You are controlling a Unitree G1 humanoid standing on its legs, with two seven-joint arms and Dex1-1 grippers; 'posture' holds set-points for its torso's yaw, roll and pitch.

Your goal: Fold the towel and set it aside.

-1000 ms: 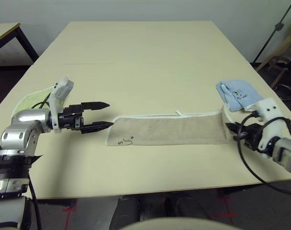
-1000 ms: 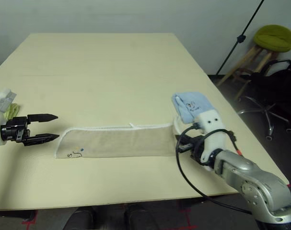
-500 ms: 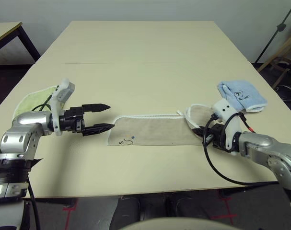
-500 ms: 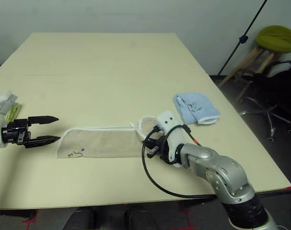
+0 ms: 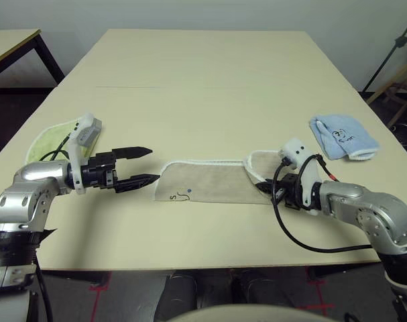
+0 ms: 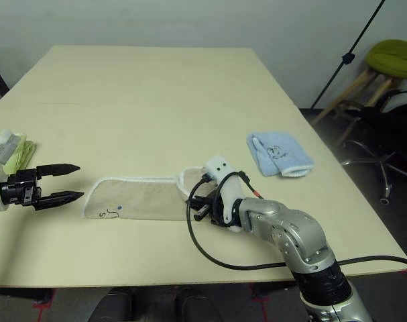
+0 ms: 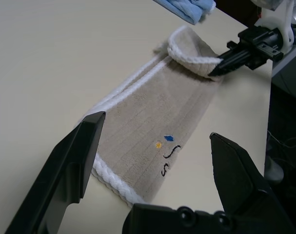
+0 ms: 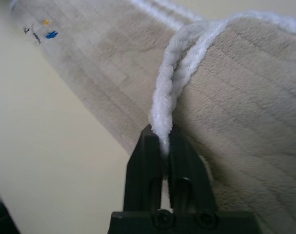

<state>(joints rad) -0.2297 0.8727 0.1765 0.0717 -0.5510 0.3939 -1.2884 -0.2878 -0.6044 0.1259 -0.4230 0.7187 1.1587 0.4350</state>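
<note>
The towel (image 5: 210, 184) is beige terry cloth, softly ribbed, edged with twisted white cord. The table (image 5: 203, 87) is smooth, matt, pale yellow. The right gripper (image 8: 162, 146) has matt black plastic fingers; both forearms are brushed silver metal. The small blue towel (image 5: 342, 136) looks fleecy.
</note>
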